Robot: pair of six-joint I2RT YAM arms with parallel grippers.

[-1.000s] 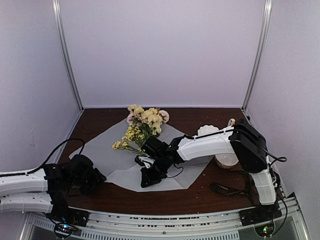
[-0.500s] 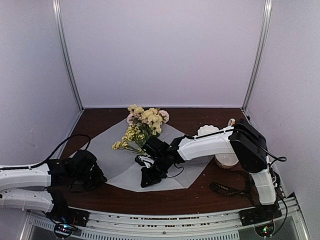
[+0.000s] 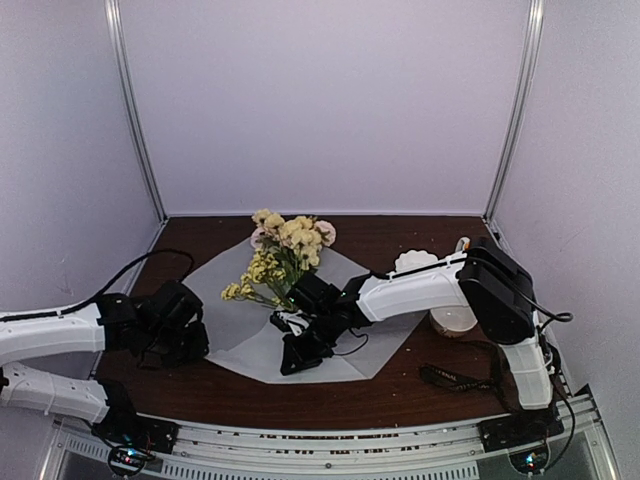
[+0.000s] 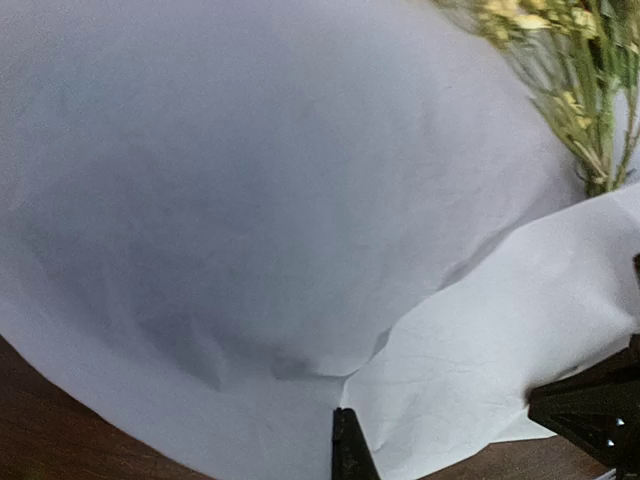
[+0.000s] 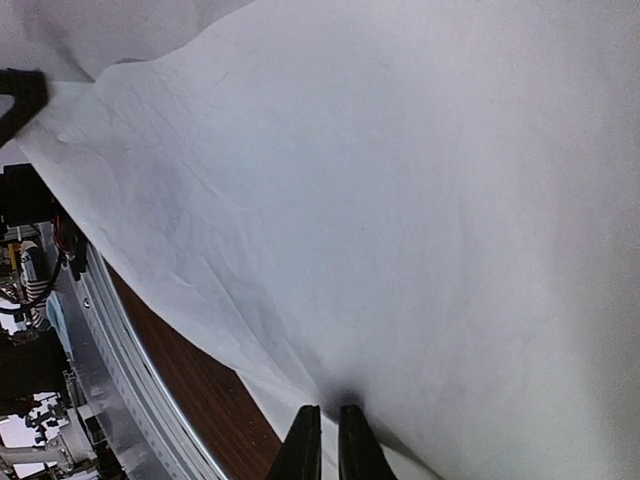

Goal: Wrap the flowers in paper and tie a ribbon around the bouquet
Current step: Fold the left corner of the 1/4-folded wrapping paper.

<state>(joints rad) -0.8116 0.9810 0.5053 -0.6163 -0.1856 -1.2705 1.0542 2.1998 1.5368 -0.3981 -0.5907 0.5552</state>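
Observation:
The flowers [image 3: 285, 250], pale yellow and pink on green stems, lie on the pale grey-white paper [image 3: 235, 325] spread on the dark table. My left gripper [image 3: 197, 343] is at the sheet's left edge, and in the left wrist view [image 4: 350, 440] it is shut on the paper [image 4: 250, 200], which bulges up in front of it. The flowers [image 4: 590, 90] show at the top right of that view. My right gripper [image 3: 293, 361] is at the sheet's near edge, just below the stems, shut [image 5: 322, 440] on the paper [image 5: 400, 180]. The ribbon [image 3: 450, 378] lies on the table at the right.
Two white bowls [image 3: 415, 262] [image 3: 452, 320] stand at the right, behind the right arm. The metal rail [image 5: 120, 340] along the table's near edge runs close under the right gripper. Bare wood [image 3: 400, 235] shows behind the sheet.
My left gripper has shut on the paper's left edge and moved up, lifting that corner. The right arm has stayed put.

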